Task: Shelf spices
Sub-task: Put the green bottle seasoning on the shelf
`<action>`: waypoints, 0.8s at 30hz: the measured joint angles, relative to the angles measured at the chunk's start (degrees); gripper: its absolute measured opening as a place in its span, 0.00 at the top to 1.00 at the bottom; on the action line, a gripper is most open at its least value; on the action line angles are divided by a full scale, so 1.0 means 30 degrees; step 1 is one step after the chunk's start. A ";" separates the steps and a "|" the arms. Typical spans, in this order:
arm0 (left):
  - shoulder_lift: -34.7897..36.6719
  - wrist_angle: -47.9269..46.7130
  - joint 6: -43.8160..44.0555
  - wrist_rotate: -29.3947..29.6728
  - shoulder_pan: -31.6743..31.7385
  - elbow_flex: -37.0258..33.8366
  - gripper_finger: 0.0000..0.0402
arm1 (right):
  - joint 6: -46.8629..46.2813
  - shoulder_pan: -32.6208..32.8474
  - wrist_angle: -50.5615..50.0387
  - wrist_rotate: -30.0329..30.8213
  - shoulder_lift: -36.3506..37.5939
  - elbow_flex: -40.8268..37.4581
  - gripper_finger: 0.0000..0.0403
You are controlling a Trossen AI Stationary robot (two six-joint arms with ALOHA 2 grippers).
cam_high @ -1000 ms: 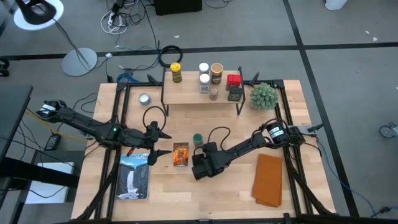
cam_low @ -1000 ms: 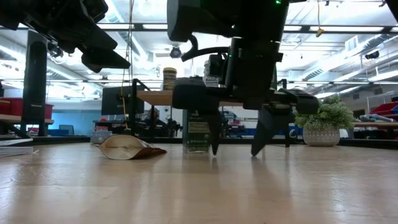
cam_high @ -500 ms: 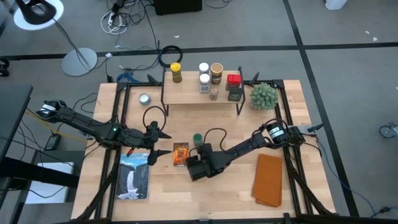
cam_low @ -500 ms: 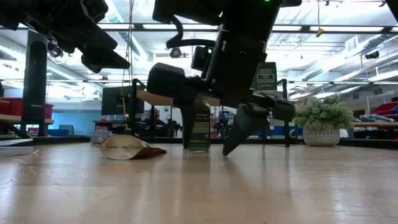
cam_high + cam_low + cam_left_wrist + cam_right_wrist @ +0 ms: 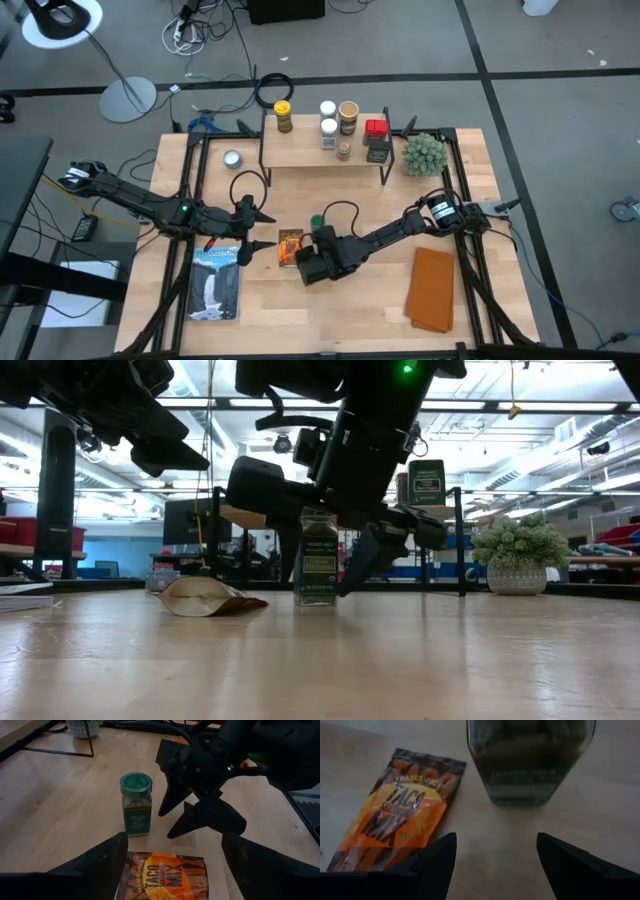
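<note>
A green-lidded spice jar (image 5: 318, 222) (image 5: 136, 805) stands upright on its base on the tabletop. An orange taco-mix packet (image 5: 290, 247) (image 5: 395, 805) lies flat beside it. My right gripper (image 5: 306, 258) (image 5: 492, 865) is open, slanting down just on the near side of the jar and touching nothing. My left gripper (image 5: 262, 230) (image 5: 175, 885) hovers open to the left of the packet. The shelf (image 5: 325, 152) at the far side carries several spices: a yellow-lidded jar (image 5: 283, 116), a red tin (image 5: 375, 127) and others.
A magazine (image 5: 215, 283) lies near the left front. A brown cloth (image 5: 432, 290) lies at the right front. A spiky plant (image 5: 424, 153) stands right of the shelf and a small silver tin (image 5: 232, 158) left of it. Bare wood shows along the near edge.
My right gripper has moved toward the table's left, closer to the green-lidded jar and the packet, and has turned and tipped as it went. Its fingers stay apart. Jar and packet have not moved.
</note>
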State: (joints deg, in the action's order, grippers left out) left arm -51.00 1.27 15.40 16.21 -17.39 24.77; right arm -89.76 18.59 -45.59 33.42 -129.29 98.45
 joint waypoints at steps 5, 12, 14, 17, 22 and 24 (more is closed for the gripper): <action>0.0000 0.0004 -0.0013 0.0007 0.0000 0.0000 0.18 | 0.0656 -0.0455 -0.0230 0.0060 0.0007 0.0284 0.32; 0.0000 0.0004 -0.0058 0.0007 0.0000 0.0000 0.18 | 0.1007 -0.1096 -0.0795 -0.0198 0.0007 0.0270 0.32; 0.0000 0.0004 -0.0058 0.0007 0.0003 0.0000 0.18 | 0.1185 -0.1213 -0.0796 -0.0209 0.0007 0.0270 0.32; 0.0000 0.0004 -0.0064 0.0007 0.0002 0.0000 0.18 | 0.1754 -0.1361 -0.0831 -0.0225 0.0007 0.0270 0.32; 0.0002 0.0004 -0.0062 0.0007 0.0005 0.0000 0.18 | 0.2546 -0.1637 -0.0836 -0.0206 0.0007 0.0270 0.32; 0.0000 0.0004 -0.0061 0.0007 0.0003 0.0000 0.18 | 0.2934 -0.1741 -0.0836 -0.0186 0.0007 0.0270 0.32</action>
State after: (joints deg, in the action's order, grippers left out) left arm -51.00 1.28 15.22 16.23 -17.38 24.77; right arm -80.96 13.37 -48.10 32.86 -129.27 99.26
